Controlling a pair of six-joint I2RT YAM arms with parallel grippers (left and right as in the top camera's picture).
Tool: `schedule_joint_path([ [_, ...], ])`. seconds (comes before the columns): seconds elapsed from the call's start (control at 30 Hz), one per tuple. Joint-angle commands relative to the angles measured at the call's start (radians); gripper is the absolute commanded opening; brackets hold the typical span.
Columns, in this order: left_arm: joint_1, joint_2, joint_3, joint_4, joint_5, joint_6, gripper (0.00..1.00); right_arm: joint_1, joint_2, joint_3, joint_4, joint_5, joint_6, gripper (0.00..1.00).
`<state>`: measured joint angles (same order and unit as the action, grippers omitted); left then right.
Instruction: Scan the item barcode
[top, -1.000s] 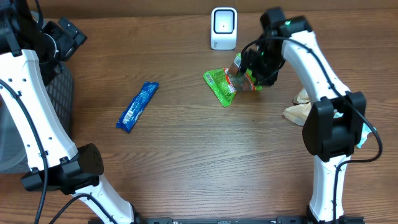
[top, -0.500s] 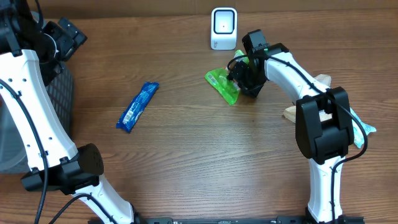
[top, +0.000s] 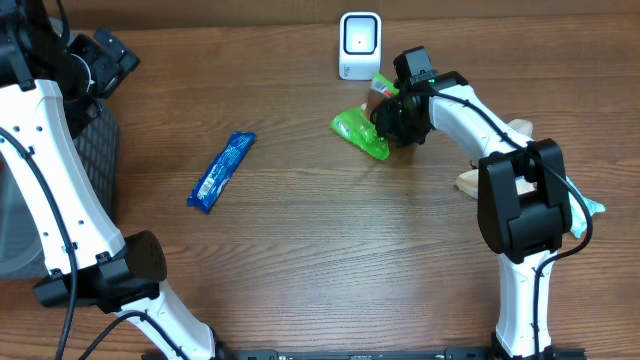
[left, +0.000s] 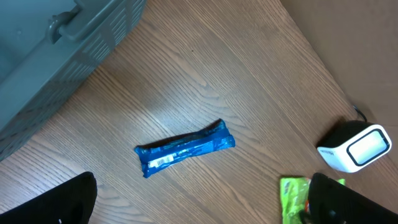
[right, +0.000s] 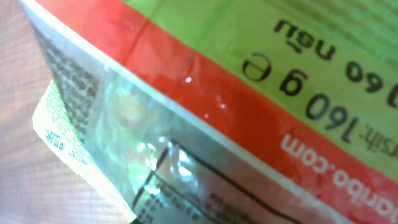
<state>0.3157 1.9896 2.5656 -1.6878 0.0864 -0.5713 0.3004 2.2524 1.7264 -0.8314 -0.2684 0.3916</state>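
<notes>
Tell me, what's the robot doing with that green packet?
The right gripper is down on the green snack packet, just in front of the white scanner at the back of the table. The packet fills the right wrist camera's view, but you can't see whether the jaws have closed on it. The left gripper hangs open off to the side, looking down on a blue wrapped bar that nothing is touching.

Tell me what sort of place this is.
Likely a lab mock-up of a shop checkout: a white barcode scanner stands on a wooden table, with a green snack packet and a blue wrapped bar nearby, and a grey crate at the side.
</notes>
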Motion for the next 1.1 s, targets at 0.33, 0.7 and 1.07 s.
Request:
schedule_joint_path([
  [0.33,-0.004,-0.028,0.010,-0.002,0.003,-0.009,1.00,-0.046,-0.105,0.130,-0.371,-0.216,-0.372,0.56],
  [0.7,-0.004,-0.028,0.010,-0.002,0.003,-0.009,1.00,-0.204,-0.187,-0.124,-0.178,-0.505,-0.159,0.56],
  [1.07,-0.004,-0.028,0.010,-0.002,0.003,-0.009,1.00,-0.157,-0.186,-0.460,0.346,-0.531,-0.183,0.76],
])
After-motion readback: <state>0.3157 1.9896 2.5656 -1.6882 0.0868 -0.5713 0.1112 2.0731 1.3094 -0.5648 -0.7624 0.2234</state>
